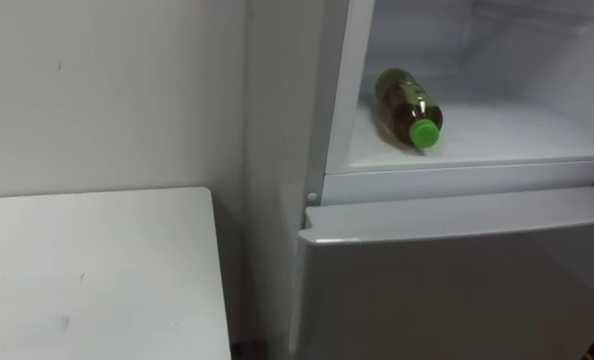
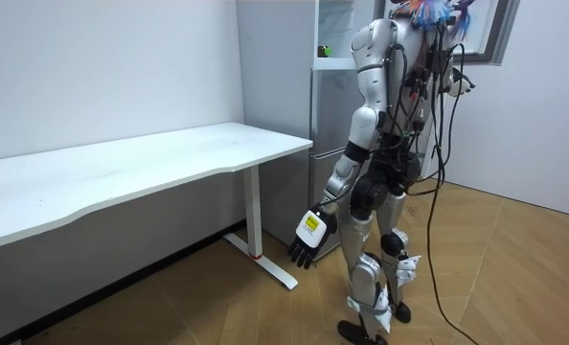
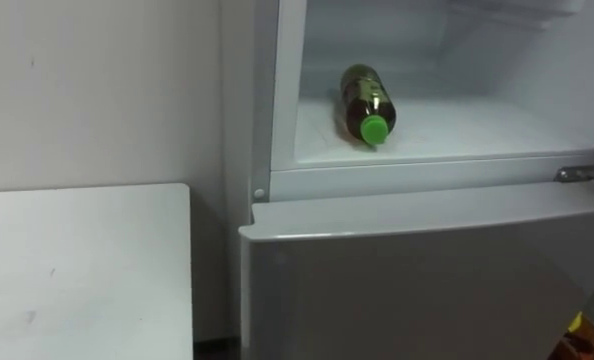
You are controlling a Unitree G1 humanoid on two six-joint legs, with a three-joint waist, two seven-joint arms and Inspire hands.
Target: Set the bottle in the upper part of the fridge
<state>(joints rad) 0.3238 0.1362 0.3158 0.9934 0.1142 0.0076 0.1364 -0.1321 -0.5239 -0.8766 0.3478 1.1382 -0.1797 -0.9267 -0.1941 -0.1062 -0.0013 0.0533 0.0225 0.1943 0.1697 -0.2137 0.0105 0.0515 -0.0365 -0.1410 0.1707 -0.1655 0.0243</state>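
A brown bottle (image 1: 407, 105) with a green cap lies on its side on the white floor of the upper fridge compartment (image 1: 507, 135), cap toward me. It rests near the compartment's left wall, and no hand touches it. In the room view its green cap (image 2: 325, 51) shows inside the open compartment. I stand upright right in front of the fridge (image 2: 328, 115). My left hand (image 2: 308, 237) hangs down beside my thigh, fingers relaxed and holding nothing.
The lower fridge door (image 1: 457, 270) is shut below the open compartment. A white table (image 1: 97, 270) stands to my left against the wall, with a narrow gap between it and the fridge. Wooden floor lies behind me.
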